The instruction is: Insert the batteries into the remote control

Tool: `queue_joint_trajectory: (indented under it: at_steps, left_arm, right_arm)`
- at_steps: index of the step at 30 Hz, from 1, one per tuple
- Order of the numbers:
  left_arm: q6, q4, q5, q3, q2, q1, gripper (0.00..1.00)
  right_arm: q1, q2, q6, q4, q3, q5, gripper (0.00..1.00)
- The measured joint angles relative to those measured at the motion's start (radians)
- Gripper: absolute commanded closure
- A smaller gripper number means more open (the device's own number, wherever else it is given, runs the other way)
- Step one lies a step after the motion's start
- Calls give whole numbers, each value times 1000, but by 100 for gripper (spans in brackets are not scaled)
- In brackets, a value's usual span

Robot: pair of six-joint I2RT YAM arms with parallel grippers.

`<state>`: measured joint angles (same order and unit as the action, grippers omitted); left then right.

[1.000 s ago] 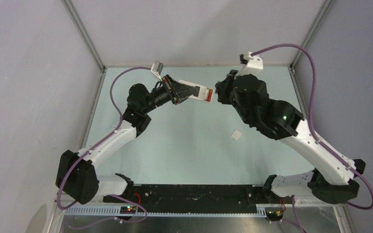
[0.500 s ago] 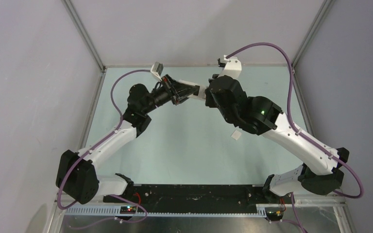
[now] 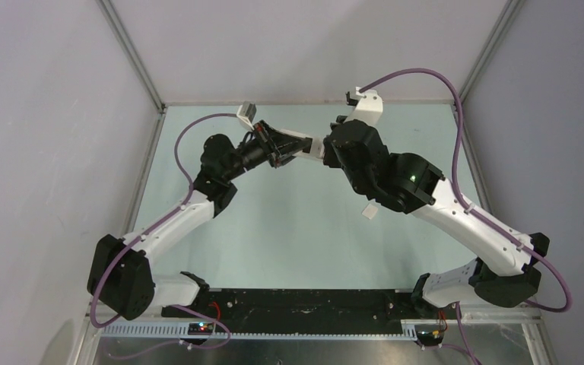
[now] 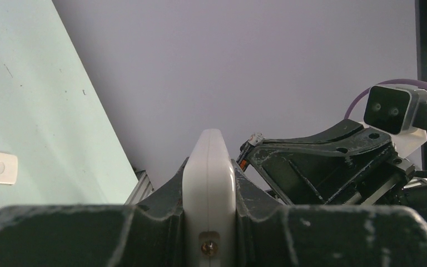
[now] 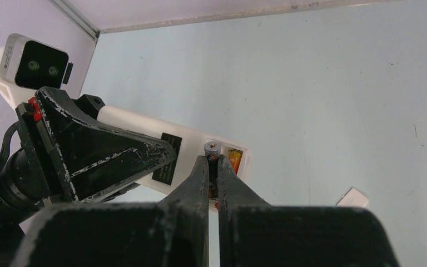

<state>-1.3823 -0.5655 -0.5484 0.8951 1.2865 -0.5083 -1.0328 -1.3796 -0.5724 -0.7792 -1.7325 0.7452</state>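
Note:
The remote control (image 5: 139,127) is held above the table, white back up, with my left gripper (image 4: 208,167) shut on its far end; in the left wrist view it shows edge-on between the jaws. Its open battery bay faces my right gripper (image 5: 212,162), which is shut on the dark battery (image 5: 212,148). That battery's tip sits at the bay's left slot. The orange-red battery (image 5: 234,159) lies in the right slot. In the top view the remote (image 3: 312,145) bridges both grippers, and the right wrist hides the bay.
A small white square cover piece (image 3: 369,212) lies on the pale green table (image 3: 289,220) below the right arm; it also shows as the cover (image 5: 353,197) and the cover (image 4: 4,168). Grey walls and aluminium rails border the table at the back and sides.
My right arm swung left and closed the gap to the remote, bringing the dark battery to the open bay. The left arm held the remote nearly still.

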Motion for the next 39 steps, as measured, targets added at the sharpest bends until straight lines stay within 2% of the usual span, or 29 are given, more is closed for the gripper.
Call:
queue_joint_trajectory:
  at_steps: [19,39]
  left_arm:
    - [-32,-3,-4,0,-11,0,100]
    - [-33,-16,4,-24,-11,0,100]
  right_arm:
    - [1,-1,-38,49,48,18,100]
    - [0,-3,-148,6,66,-5,100]
